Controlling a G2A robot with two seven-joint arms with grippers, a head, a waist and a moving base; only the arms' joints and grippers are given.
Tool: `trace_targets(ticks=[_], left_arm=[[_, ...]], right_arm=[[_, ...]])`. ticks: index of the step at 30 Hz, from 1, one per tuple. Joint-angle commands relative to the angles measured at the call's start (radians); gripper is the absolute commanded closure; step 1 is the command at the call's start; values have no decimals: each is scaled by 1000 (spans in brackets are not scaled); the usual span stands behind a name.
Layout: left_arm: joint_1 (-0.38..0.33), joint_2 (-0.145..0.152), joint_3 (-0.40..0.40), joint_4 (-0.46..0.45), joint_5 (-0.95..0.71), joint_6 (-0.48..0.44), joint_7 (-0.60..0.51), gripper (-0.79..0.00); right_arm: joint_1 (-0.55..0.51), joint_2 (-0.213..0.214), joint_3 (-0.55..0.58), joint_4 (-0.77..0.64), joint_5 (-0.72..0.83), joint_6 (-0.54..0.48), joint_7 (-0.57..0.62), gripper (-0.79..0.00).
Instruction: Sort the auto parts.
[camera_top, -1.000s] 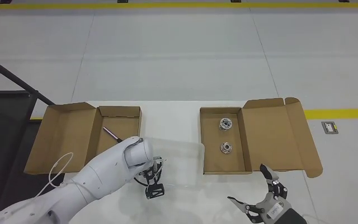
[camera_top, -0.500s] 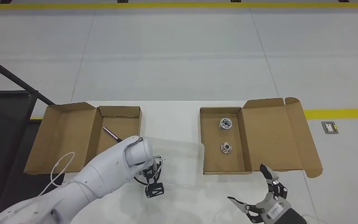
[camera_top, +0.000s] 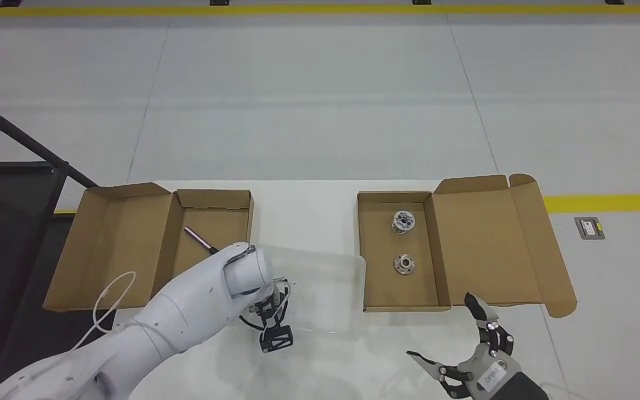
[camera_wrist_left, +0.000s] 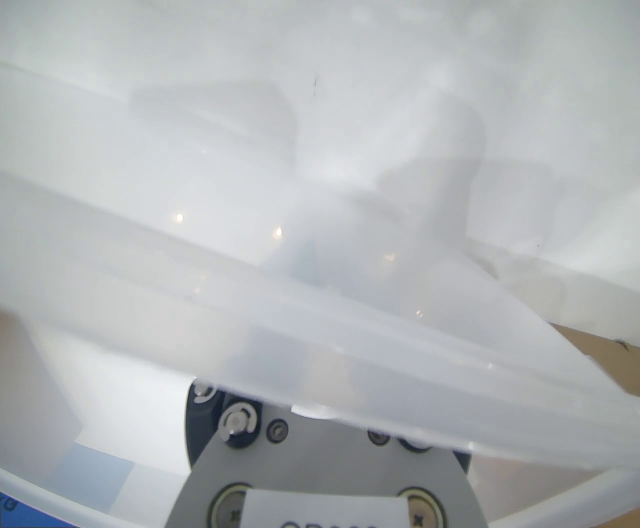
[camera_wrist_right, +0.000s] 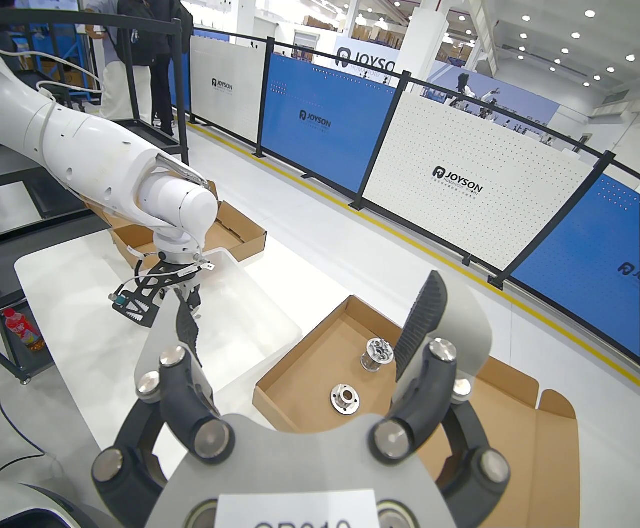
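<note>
A translucent plastic bin (camera_top: 330, 258) stands mid-table between two open cardboard boxes. The left box (camera_top: 215, 200) holds a thin dark rod (camera_top: 198, 237). In the right box (camera_top: 385, 290) lie two round metal parts, a flanged spool (camera_top: 402, 220) (camera_wrist_right: 378, 353) and a hub (camera_top: 405, 264) (camera_wrist_right: 345, 398). My left gripper (camera_top: 272, 328) (camera_wrist_right: 162, 302) hangs at the bin's near left corner, its fingers nearly closed, one outside the wall. The bin wall (camera_wrist_left: 350, 325) fills the space just before its camera. My right gripper (camera_top: 445, 328) (camera_wrist_right: 307, 300) is open and holds nothing, near the table's front right, short of the right box.
Both boxes have their lids (camera_top: 500, 240) folded flat outward. A black frame (camera_top: 30, 200) stands left of the table. A red bottle (camera_wrist_right: 20, 330) sits on a low shelf beside the table. The bin (camera_wrist_right: 250, 300) looks to have nothing in it.
</note>
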Motion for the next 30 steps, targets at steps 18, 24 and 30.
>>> trace_targets(ticks=[18, 24, 30], left_arm=[[5, 140, -165, -329, -92, -67, -76, 0], [133, 265, -369, -510, -204, -15, -120, 0], [336, 382, -619, -595, -316, 76, -186, 0]], right_arm=[[0, 0, 0, 0, 0, 0, 0, -785], [0, 0, 0, 0, 0, 0, 0, -785], [0, 0, 0, 0, 0, 0, 0, -785]])
